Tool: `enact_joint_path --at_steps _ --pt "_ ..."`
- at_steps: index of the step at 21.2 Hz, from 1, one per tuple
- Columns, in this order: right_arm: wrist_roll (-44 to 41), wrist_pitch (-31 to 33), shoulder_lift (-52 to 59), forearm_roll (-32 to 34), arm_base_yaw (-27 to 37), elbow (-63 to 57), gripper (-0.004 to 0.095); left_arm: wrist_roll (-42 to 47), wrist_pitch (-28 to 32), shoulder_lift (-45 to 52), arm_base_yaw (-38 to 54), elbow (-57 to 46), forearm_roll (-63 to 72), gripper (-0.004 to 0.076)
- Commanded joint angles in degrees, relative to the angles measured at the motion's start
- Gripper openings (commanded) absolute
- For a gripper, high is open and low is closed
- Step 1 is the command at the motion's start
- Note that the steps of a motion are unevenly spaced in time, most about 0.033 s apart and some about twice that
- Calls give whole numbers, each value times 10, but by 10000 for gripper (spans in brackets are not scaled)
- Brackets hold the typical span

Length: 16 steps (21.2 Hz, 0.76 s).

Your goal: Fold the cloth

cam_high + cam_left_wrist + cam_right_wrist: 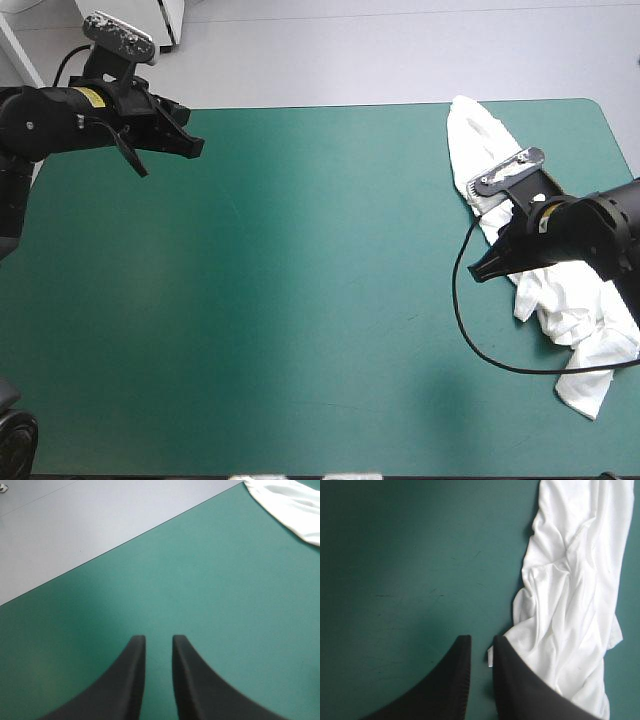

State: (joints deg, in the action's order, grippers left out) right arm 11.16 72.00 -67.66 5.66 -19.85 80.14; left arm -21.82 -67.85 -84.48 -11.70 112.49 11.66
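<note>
The white T-shirt (478, 135) lies crumpled in a long strip along the table's right side, from the far edge toward the near right corner. My right gripper (482, 270) hovers over the strip's middle, pointing toward the table's centre. In the right wrist view its fingers (481, 640) are shut with only a narrow slit between them; the T-shirt (570, 605) lies beside and ahead of them, not held. My left gripper (192, 147) hangs above the far left of the table, shut (158, 640) and empty. A corner of the T-shirt (290, 500) shows far ahead of it.
Bare teal-green cover (320, 280) spreads between the two grippers. The table's far edge (125, 542) runs ahead of the left gripper, with grey floor beyond it. Part of the T-shirt's lower end (585, 385) reaches close to the right edge.
</note>
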Motion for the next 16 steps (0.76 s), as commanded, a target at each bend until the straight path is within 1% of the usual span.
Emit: enact_joint_path --at_steps 1,3,4,5,8,10,12,13,14,16 --pt "-26 -5 26 48 2 10 360 3 25 28 0 17 15 266" --pt "-54 -4 25 88 2 10 463 3 25 32 0 17 17 308" --pt "-65 -4 22 107 2 9 508 3 25 33 0 17 19 316" --pt "-84 -4 11 141 2 9 541 4 25 33 0 17 27 318" --pt "-99 -4 -30 169 2 9 538 4 24 33 0 10 30 317" --pt "-108 -5 -70 167 14 9 536 4 21 33 0 -3 29 318" --pt "-108 -17 -103 150 52 9 536 4 21 33 0 -22 29 318" --pt "-108 -34 -120 145 87 9 536 4 21 33 0 -34 29 317" --pt "-108 -52 -131 125 116 9 537 4 22 33 0 -40 29 317" --pt "-99 -72 -157 96 161 9 536 3 24 33 0 -52 29 318"
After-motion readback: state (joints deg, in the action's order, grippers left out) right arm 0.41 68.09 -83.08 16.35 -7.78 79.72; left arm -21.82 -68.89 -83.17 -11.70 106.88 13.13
